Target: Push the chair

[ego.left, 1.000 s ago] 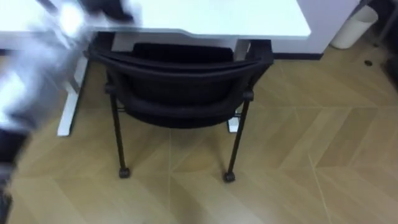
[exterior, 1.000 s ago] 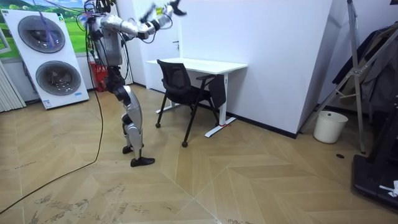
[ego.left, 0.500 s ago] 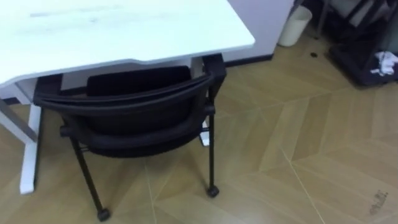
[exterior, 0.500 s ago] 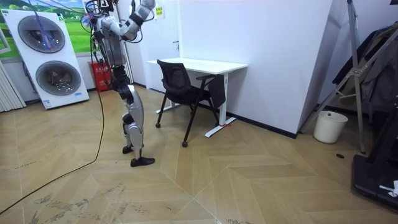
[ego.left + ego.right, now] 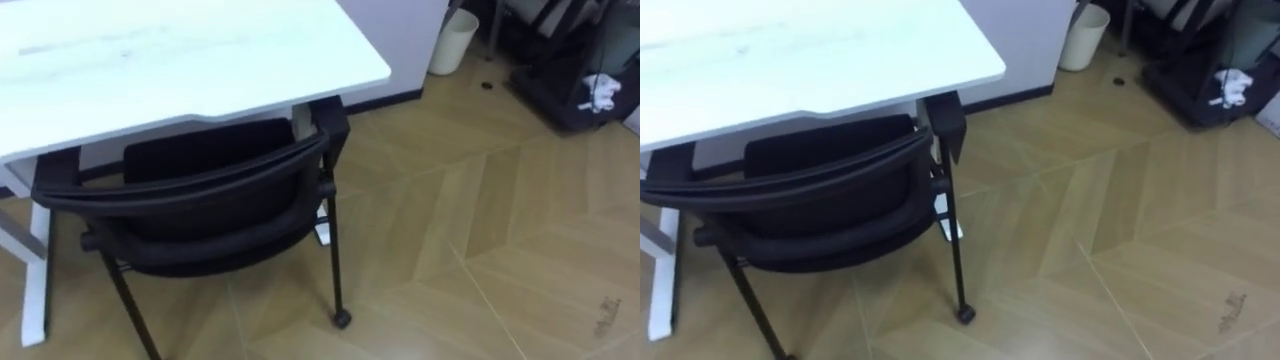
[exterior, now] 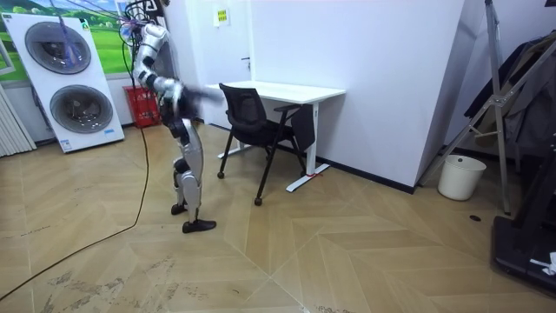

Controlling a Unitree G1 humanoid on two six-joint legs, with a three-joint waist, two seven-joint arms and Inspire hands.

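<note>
Chair [image 5: 200, 195] is sitting partly tucked under the white desk [image 5: 150, 60], backrest facing the robot. Robot is standing just behind it. One hand [image 6: 205, 93] is blurring near the backrest; which hand cannot be told, but it is open, not gripping.

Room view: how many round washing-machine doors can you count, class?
2: both at the room view's left edge, the upper door stacked directly above the lower door. None appears hidden.
</note>
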